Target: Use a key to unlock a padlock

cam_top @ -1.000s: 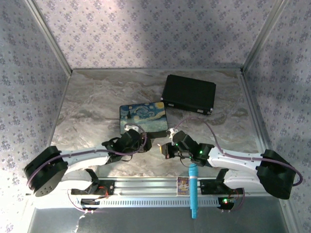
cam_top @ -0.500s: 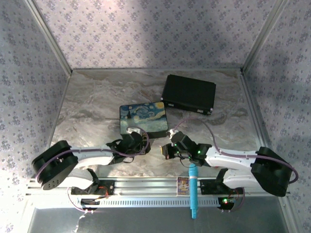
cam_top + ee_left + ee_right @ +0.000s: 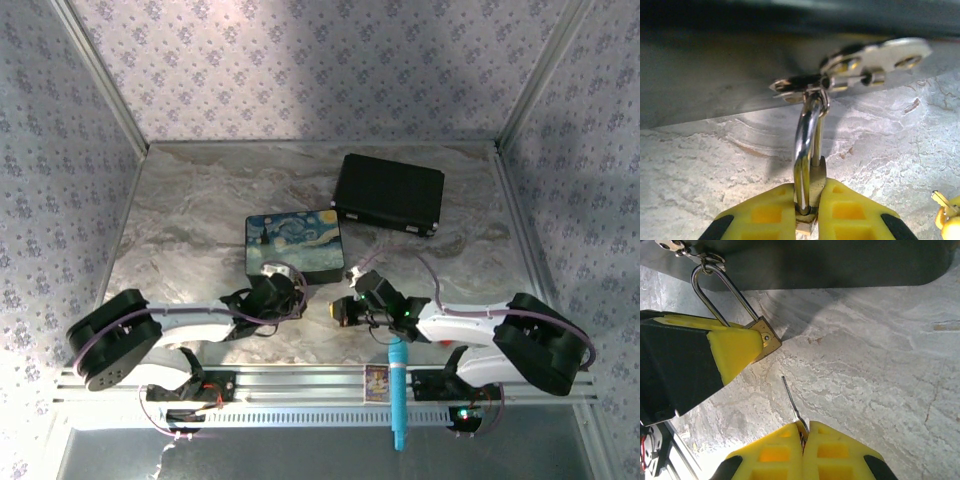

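Here's the padlock (image 3: pixel 817 176): tiny, brass-gold, with a silver shackle (image 3: pixel 802 142) running forward from the left hand (image 3: pixel 809 196). Beyond the fingertips, the shackle loops through a small metal hasp (image 3: pixel 867 62) on the side of the box (image 3: pixel 297 238). From the right wrist view a small round spot shows on the padlock's end face. One shackle leg enters the brass, while the other is hidden behind the left hand's yellow finger (image 3: pixel 736 351), so I can't tell whether it is locked.

The box, with its painted night-sky lid, is closed and lies directly ahead of the left hand. The black case (image 3: pixel 388 192) is also shut and sits well beyond the right hand; their insides are hidden. Both rest on the marble bench (image 3: pixel 190 200).

Now the hands. The left hand is clamped narrow on the padlock's body, fingers pressing both sides and holding it just off the box wall. The right hand (image 3: pixel 804 429) is pinched tight on the key (image 3: pixel 789 394), a thin silvery sliver poking out from between its fingertips. The blade tilts toward the padlock, its tip near the brass but apart from it. In the top view the hands face each other, close together, just in front of the box.
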Robot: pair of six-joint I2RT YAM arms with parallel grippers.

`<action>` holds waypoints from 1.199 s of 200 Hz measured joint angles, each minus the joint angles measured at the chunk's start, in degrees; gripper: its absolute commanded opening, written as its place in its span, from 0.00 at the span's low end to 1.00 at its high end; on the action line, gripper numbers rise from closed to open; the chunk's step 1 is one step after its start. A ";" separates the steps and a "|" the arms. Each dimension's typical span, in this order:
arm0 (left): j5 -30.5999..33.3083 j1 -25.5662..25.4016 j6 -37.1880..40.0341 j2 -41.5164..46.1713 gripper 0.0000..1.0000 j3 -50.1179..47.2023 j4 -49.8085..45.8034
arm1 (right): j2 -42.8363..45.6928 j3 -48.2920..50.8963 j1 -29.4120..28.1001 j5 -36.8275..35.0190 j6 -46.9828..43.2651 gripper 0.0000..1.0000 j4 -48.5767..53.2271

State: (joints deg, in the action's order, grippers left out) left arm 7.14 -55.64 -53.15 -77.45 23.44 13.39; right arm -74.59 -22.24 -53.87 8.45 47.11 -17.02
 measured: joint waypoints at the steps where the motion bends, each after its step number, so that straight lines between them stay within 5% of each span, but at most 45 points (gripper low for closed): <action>1: 0.02 0.00 -0.04 0.07 0.05 -0.04 -0.02 | 0.00 0.02 0.00 0.04 0.04 0.00 -0.02; 112: -5.05 1.70 -11.69 7.06 0.00 -0.90 -0.07 | -12.24 3.72 6.75 21.46 9.81 0.00 -24.70; 240: -7.98 2.23 -17.51 11.52 0.00 -1.53 4.52 | -20.74 5.14 9.88 26.56 20.02 0.00 -47.69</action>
State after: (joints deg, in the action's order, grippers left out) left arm -0.84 -53.41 -70.65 -65.93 21.91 17.91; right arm -95.33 -17.10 -43.99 35.00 67.13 -64.71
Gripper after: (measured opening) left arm 0.094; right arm 0.052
